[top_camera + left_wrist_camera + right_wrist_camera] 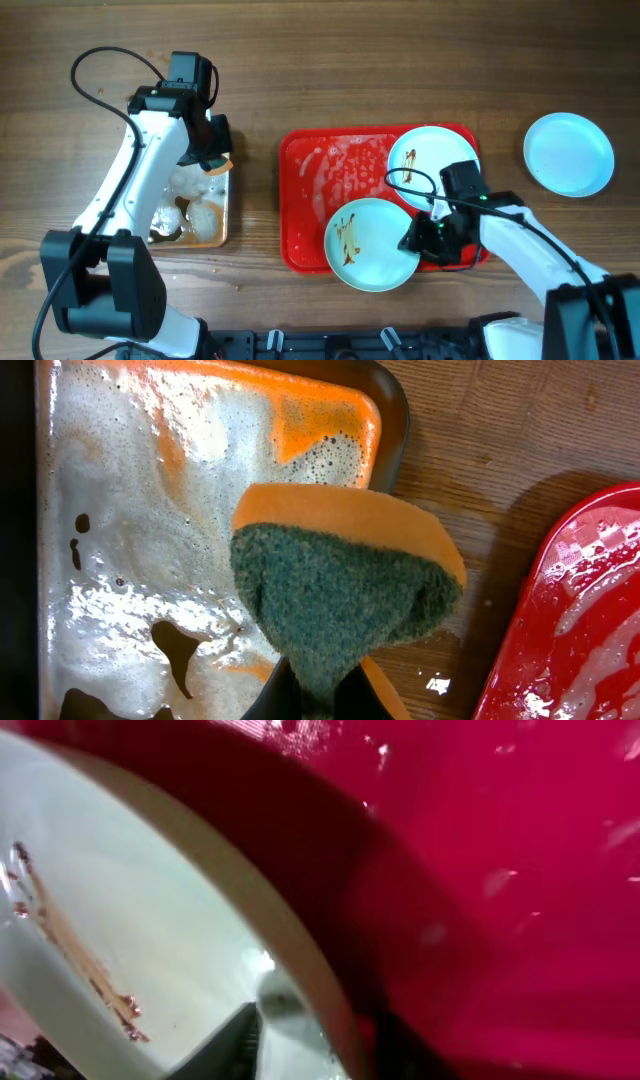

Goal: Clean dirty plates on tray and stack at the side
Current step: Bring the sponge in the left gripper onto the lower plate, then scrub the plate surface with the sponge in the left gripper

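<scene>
Plates: one round pale blue-white plate (568,152) clean on wooden table (330,70); two sauce-smeared plates (432,160) on red plastic tray (305,190). Right gripper (418,238) clamps front plate (365,245); left gripper (315,696) holds orange-green sponge (340,570).

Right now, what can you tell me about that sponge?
The sponge is orange foam with a dark green scouring face, which faces the wrist camera. It is squeezed into a fan, its narrow end pinched in the left tool. It hangs over the edge of the foamy metal tray; nothing else seems to touch it.
</scene>
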